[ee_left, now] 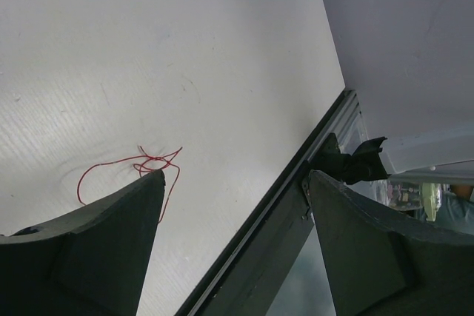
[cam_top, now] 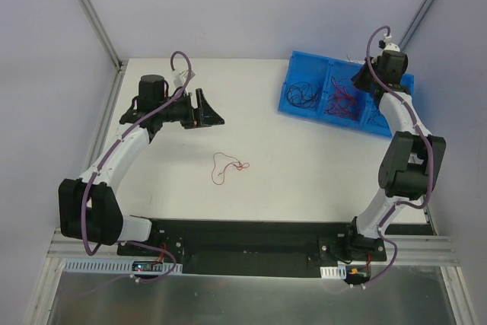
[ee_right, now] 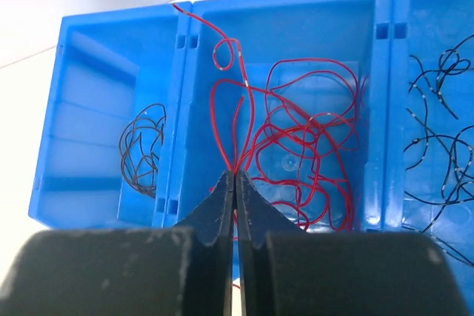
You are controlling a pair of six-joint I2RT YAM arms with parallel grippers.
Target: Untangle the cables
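Wrist views tell me what the overhead cannot: my right gripper (ee_right: pixel 235 174) is closed, its tips pinching strands of the red cables (ee_right: pixel 296 138) heaped in the blue tray's (ee_right: pixel 185 109) middle compartment, with black cables (ee_right: pixel 141 142) in the compartments either side. My left gripper (ee_left: pixel 235 175) hangs empty with jaws apart above the surface (cam_top: pixel 304 173), where a loose red cable (ee_left: pixel 152 159) lies well apart from the tray.

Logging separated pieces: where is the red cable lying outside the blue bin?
In the top view the red cable lies loose on the white table, left of centre, on the near side of the open left gripper.
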